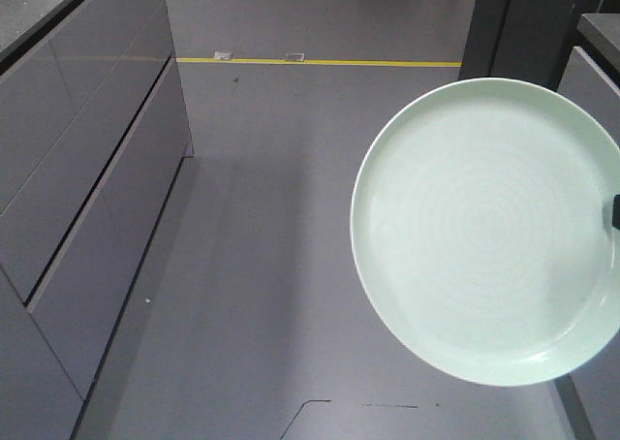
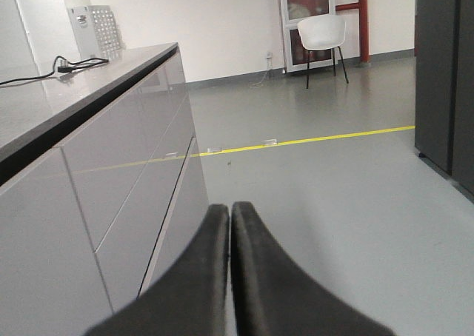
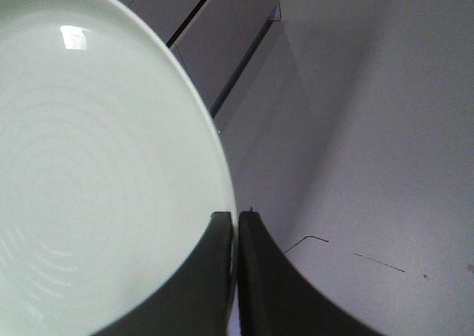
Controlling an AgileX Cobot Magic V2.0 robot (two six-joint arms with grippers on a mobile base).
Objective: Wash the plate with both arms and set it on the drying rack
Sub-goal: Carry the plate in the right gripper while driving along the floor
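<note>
The left gripper (image 2: 230, 206) is hanging beside the grey drawers (image 2: 126, 180) with its jaws pressed together on nothing. To the right, the plate (image 1: 484, 232) is being held up over the floor (image 1: 262, 266), and the right gripper (image 3: 235, 216) is pinching its rim.

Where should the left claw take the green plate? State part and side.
Likely on the free rim of the round pale mint-green glossy plate, opposite the right claw pinching its other edge. Come edge-on from that open side, one finger over the face, one under: the rim is thin, the face too wide. The left claw is shut, so open it first.
</note>
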